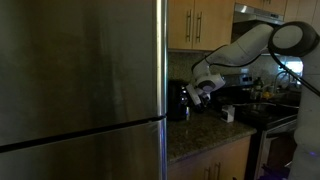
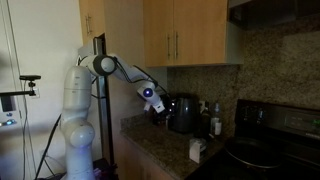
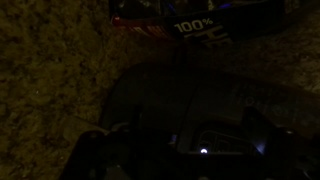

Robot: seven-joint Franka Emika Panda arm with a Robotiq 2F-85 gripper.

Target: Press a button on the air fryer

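Observation:
The air fryer (image 1: 177, 101) is a small glossy black appliance on the granite counter against the wall; it also shows in an exterior view (image 2: 185, 113). My gripper (image 1: 199, 92) hangs right beside its upper part, on the open-counter side, also seen in an exterior view (image 2: 155, 103). Whether it touches the fryer I cannot tell. The wrist view is very dark: the fryer's rounded dark top (image 3: 190, 105) fills the middle, with a small lit dot (image 3: 203, 151) near the bottom. The fingers are lost in shadow there.
A tall stainless fridge (image 1: 80, 90) stands close beside the fryer. A small white box (image 2: 197, 150) sits on the counter (image 2: 160, 150). A black stove (image 2: 265, 150) and bottles (image 2: 215, 118) are further along. Wood cabinets (image 2: 180, 35) hang above. A packet printed "100%" (image 3: 195, 27) lies behind.

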